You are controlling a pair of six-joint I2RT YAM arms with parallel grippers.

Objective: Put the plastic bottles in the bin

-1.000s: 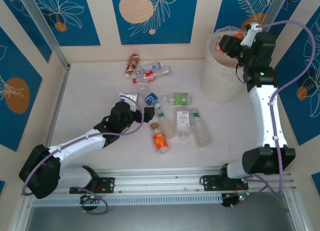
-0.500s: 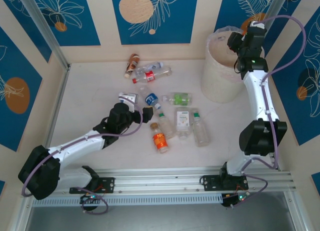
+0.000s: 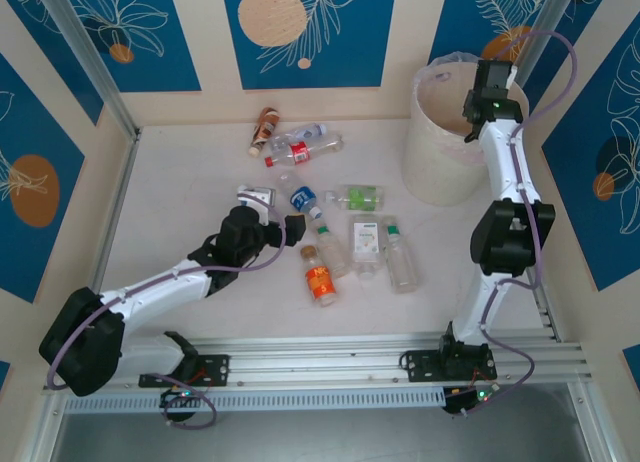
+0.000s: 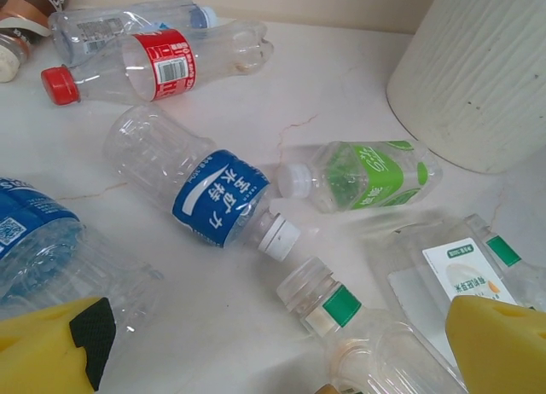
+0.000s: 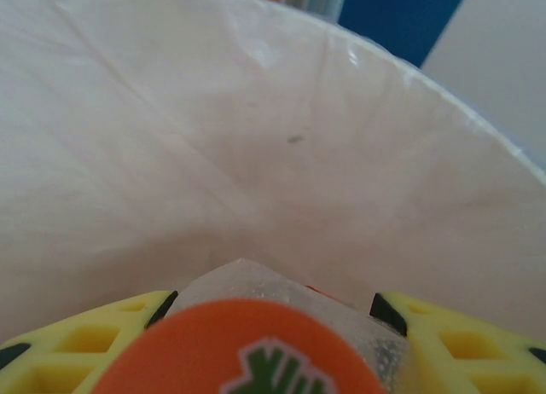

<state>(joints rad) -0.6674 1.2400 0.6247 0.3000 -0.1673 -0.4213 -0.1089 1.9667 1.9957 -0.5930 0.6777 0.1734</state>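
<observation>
Several plastic bottles lie scattered mid-table: a blue-label bottle (image 4: 213, 194), a green-label bottle (image 4: 367, 172), a red-label bottle (image 4: 162, 61) and a brown one (image 3: 264, 130) at the back. My left gripper (image 3: 290, 225) hovers low and open over them. A clear bottle with a green neck band (image 4: 324, 300) lies between its yellow fingers (image 4: 51, 351). My right gripper (image 3: 490, 82) is above the cream bin (image 3: 440, 167), shut on a clear bottle with an orange label (image 5: 256, 326). The bin's bag-lined inside (image 5: 256, 155) lies below that bottle.
An orange-label bottle (image 3: 320, 280), a white-label bottle (image 3: 365, 242) and a green-capped one (image 3: 400, 260) lie near the table's front. The bin's ribbed wall (image 4: 478, 70) stands close to the right of the pile. Walls enclose the table on three sides.
My right gripper has come down lower over the bin's opening. The left arm has hardly moved.
</observation>
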